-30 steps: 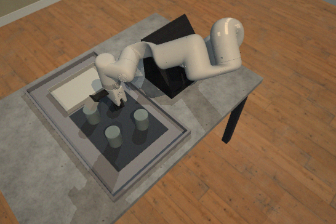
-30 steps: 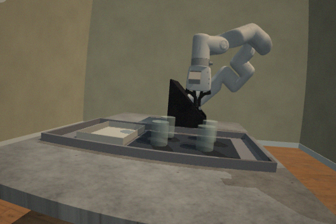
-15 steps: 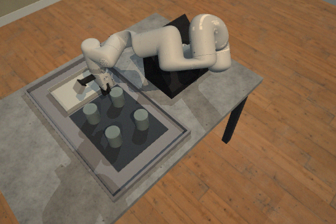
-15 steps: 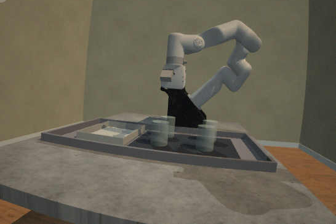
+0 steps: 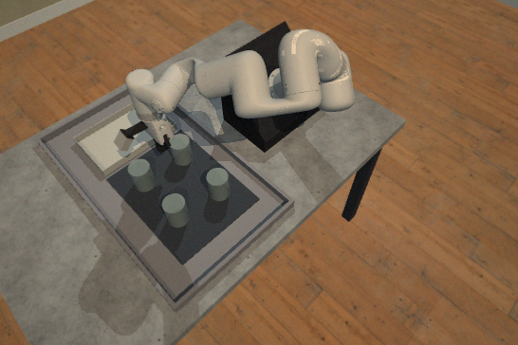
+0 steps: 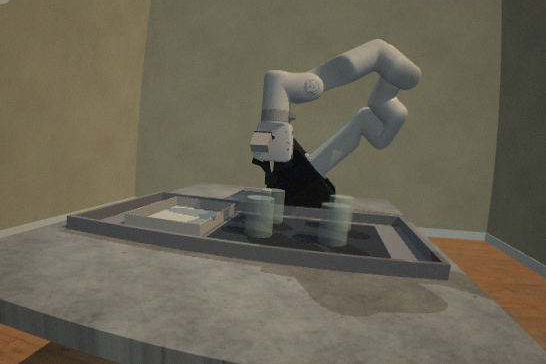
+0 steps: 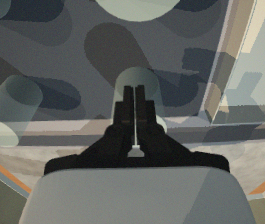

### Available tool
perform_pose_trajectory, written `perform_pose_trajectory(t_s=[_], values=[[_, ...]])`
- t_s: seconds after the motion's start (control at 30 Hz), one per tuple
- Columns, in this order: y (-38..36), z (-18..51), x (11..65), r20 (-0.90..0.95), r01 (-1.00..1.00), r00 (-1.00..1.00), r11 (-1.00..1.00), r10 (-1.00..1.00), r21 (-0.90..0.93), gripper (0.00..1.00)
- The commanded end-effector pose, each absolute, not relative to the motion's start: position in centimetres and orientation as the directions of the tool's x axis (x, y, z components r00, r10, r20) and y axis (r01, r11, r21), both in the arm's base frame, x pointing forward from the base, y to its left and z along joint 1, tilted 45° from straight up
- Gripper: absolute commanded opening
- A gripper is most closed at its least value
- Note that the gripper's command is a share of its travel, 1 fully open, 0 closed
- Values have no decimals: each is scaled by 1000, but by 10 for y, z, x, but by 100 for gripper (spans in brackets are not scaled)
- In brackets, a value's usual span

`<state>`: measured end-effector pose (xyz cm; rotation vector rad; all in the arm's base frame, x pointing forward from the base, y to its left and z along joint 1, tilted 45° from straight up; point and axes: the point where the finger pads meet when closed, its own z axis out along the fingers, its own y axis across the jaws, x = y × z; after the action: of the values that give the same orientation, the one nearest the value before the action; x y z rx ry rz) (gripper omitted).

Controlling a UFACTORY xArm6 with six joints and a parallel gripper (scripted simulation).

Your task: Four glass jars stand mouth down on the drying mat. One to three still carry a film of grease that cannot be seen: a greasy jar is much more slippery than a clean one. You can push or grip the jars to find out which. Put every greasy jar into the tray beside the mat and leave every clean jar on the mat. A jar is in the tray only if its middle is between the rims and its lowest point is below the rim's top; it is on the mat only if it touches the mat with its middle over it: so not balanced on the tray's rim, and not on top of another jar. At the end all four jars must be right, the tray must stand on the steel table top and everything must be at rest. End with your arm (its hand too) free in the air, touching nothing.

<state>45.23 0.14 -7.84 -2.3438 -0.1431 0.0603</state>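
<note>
On a grey counter (image 5: 57, 193) (image 6: 200, 284) before olive walls, the pincer (image 5: 162, 145) (image 6: 270, 185) (image 7: 135, 98) hangs closed and empty. The nearest upright jar (image 5: 181, 151) (image 6: 277, 206) (image 7: 137, 80) stands on the mat (image 5: 199, 236) (image 6: 370, 241) (image 7: 173, 107), at the corner by the cream tray; a push likely comes next.

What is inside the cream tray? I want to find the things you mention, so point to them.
Inside the cream tray (image 5: 105, 173) (image 6: 165, 224), the visible floor shows only shadow, no jar. In the top view, the gripper (image 5: 162, 145) (image 6: 270, 186) (image 7: 135, 98) side covers part.
</note>
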Motion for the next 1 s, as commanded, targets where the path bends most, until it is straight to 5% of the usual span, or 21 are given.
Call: perform_pose_trajectory(t_s=[0.0,0.97], values=[[12,-90,454,5,87,993,-697,119,-712,0],[22,-100,451,5,87,993,-697,119,-712,0]])
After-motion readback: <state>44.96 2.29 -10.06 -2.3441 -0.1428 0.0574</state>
